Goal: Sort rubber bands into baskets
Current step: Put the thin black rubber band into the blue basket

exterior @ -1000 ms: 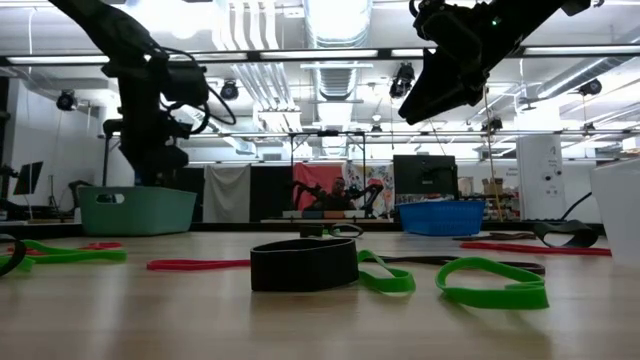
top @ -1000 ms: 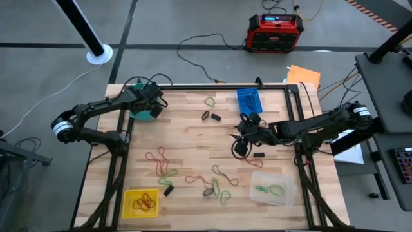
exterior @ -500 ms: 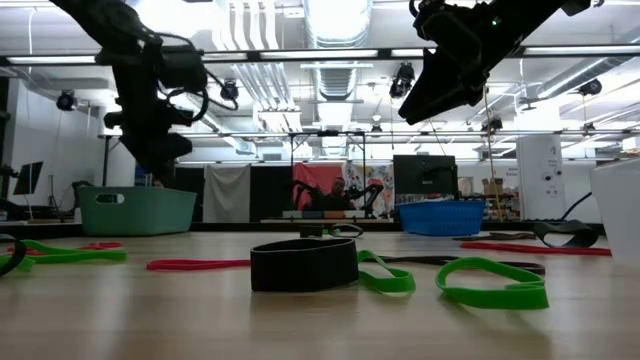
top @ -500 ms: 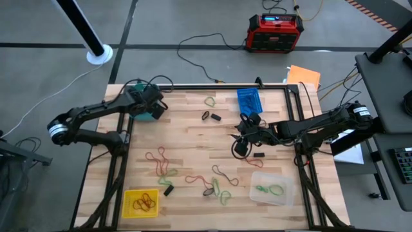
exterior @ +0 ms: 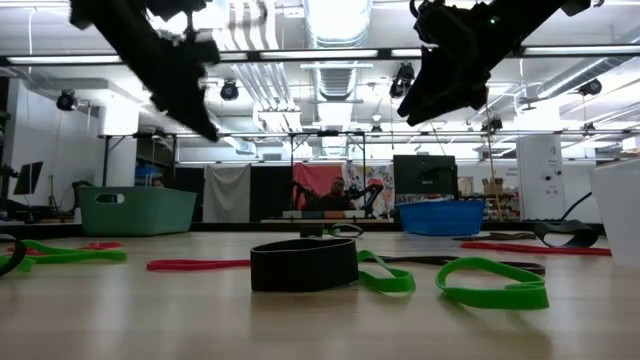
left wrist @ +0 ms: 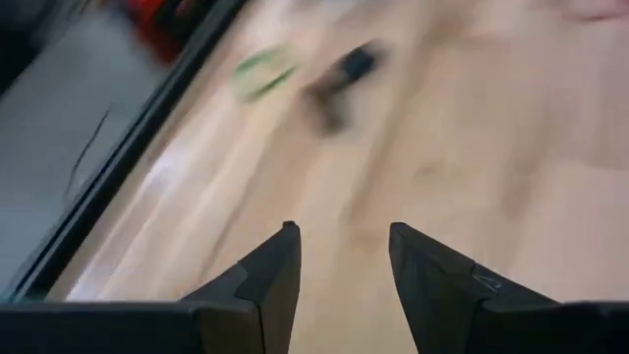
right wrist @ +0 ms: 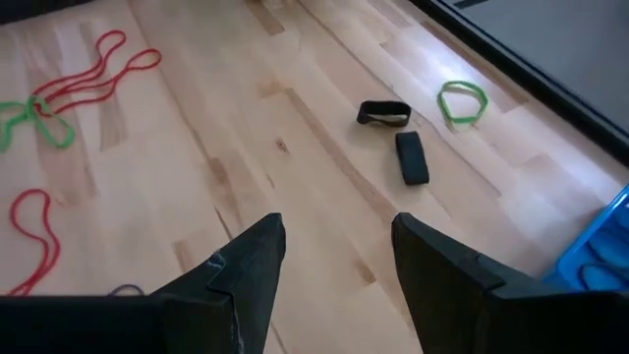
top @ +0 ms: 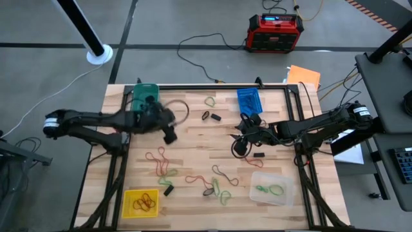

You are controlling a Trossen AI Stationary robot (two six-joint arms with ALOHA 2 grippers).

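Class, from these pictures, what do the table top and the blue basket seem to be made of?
Table top: looks like pale wood in joined strips, smooth with a light sheen; grain lines show. Blue basket: probably moulded plastic, with a slatted or mesh look to its walls and an even bright colour.

Red, green and black rubber bands point(top: 161, 161) lie scattered on wood; four baskets point(top: 249, 100) near the edges.

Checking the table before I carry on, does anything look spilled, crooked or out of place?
Nothing looks spilled or damaged. Loose bands lie scattered on the table, as expected mid-sort. The four baskets, like the teal one, sit flat near the corners.
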